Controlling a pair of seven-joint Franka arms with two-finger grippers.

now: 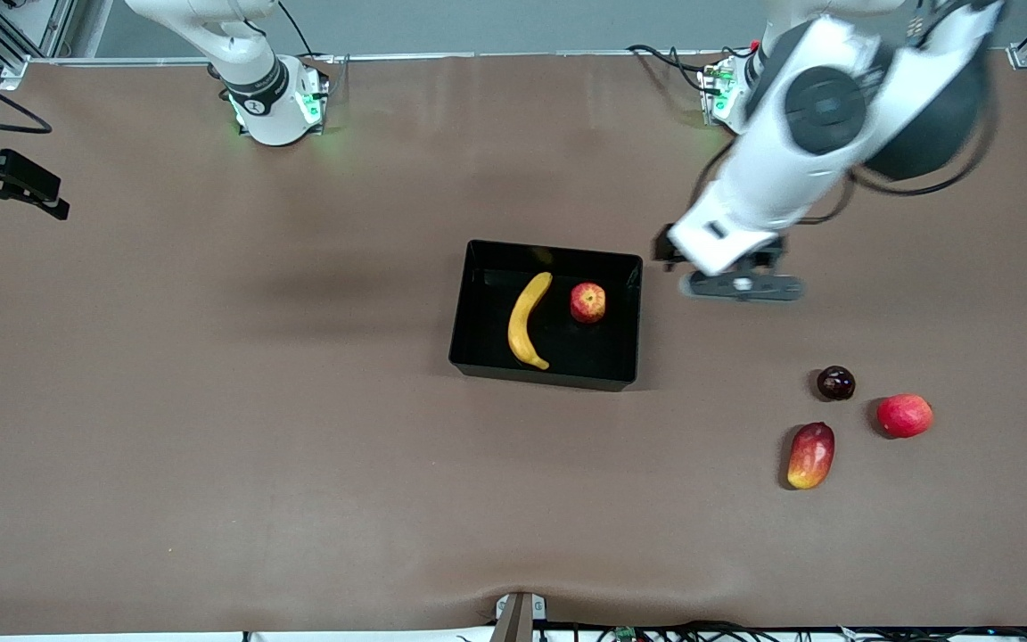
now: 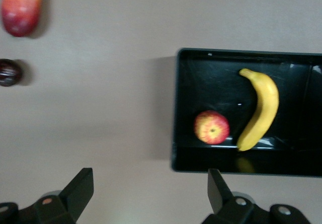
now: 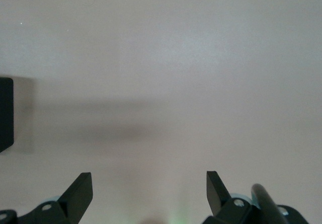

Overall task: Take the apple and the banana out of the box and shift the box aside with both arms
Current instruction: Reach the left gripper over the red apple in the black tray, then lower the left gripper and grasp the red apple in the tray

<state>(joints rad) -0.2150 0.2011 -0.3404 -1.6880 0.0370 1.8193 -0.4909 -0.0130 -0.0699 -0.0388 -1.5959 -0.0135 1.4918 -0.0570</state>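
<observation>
Both fruits, apple [image 1: 587, 302] and banana [image 1: 527, 321], lie in the box [image 1: 478, 308] mid-table; left gripper [image 1: 739, 283], fingers spread, hovers over table beside the box, probably approaching; right gripper [image 3: 149, 191], spread, waits over bare table.

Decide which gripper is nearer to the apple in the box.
Left. The left gripper hangs open over bare table beside the box, at the apple's end. The right gripper, also open, is over bare table well away from the box.

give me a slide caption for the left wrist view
Open left end effector hovers beside the box holding apple and banana.
</observation>
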